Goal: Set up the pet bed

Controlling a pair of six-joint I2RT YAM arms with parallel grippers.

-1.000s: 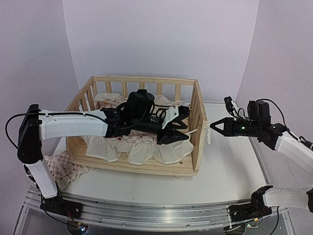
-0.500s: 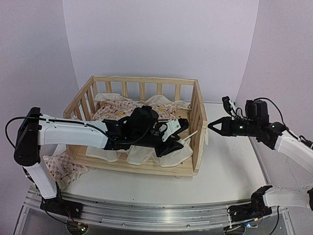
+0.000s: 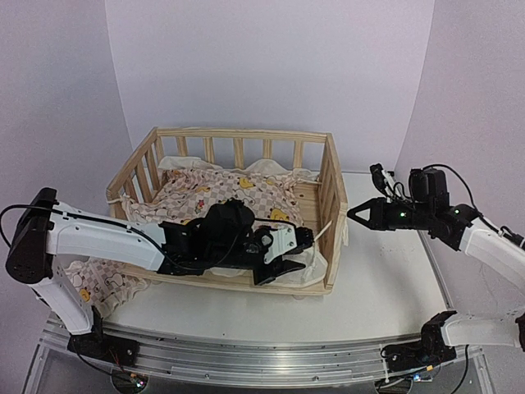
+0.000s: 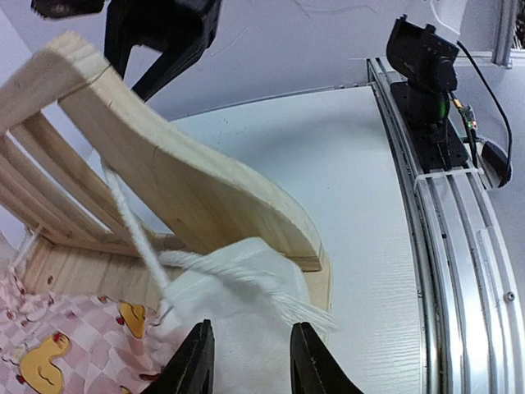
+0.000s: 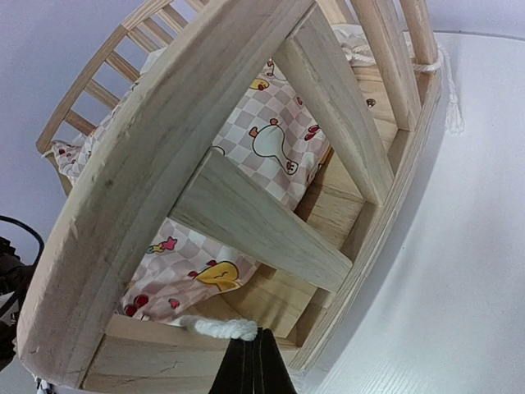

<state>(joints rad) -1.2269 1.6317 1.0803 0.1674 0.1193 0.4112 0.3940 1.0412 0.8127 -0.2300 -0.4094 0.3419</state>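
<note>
Left gripper (image 4: 250, 327): fingers part-spread, nothing pinched, low over the white ruffle (image 4: 238, 287) at the frame's near right corner. Right gripper (image 5: 251, 341): fingers pressed together, string (image 5: 220, 327) end at their tip, grip on it unclear; just outside the right rail. Cushion (image 3: 221, 193): checked, with ducks, lying inside the frame (image 3: 242, 132), a separate checked cloth on the table (image 3: 385, 279) by its near left corner. Frame: on the table's left half.
</note>
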